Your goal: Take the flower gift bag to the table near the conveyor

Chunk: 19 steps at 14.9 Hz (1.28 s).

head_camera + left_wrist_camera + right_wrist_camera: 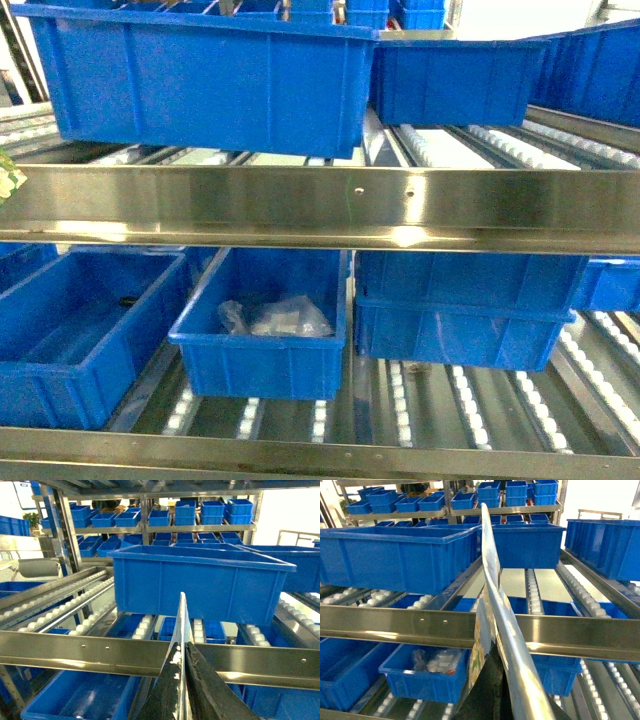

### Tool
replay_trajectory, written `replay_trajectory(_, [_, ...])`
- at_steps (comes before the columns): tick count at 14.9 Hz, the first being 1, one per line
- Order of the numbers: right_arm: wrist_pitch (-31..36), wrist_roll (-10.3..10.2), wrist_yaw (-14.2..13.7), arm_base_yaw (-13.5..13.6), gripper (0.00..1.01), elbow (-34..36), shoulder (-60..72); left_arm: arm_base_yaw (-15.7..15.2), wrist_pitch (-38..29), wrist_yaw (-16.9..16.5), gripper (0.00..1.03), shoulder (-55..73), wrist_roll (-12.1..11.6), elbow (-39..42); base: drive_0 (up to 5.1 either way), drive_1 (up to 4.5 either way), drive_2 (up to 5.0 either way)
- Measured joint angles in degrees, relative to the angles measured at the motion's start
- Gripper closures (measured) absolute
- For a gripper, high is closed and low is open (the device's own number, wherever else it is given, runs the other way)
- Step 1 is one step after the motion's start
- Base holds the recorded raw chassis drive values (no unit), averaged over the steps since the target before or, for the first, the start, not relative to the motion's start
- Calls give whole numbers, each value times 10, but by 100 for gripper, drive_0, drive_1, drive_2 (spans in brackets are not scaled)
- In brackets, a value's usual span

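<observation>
The flower gift bag (491, 587) rises as a thin, glossy edge-on sheet in the right wrist view, with floral print (477, 652) low on its left face. My right gripper (499, 661) is shut on its lower part. In the left wrist view the flower gift bag's edge (183, 614) stands up between the dark fingers (167, 690) of my left gripper (183, 651), which is shut on it. A green-white scrap (7, 178) shows at the head view's left edge. The conveyor (320, 205) fills the view straight ahead. The table is out of view, and neither gripper shows in the head view.
Blue bins sit on the conveyor's roller tracks: a large one (200, 80) on the upper tier, and one holding plastic-wrapped items (262, 325) on the lower tier. Steel front rails (80, 650) (395, 622) cross just ahead of both grippers. More racks with bins stand behind.
</observation>
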<state>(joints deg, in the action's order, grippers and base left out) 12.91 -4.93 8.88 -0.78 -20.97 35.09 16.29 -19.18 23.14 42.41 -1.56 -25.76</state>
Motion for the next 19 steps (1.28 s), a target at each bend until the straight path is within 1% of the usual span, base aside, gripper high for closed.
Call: replay_trajectory(19, [-2, 0, 0, 0, 99, 1, 0, 0, 0, 0, 100, 0, 0, 0, -464, 85, 387])
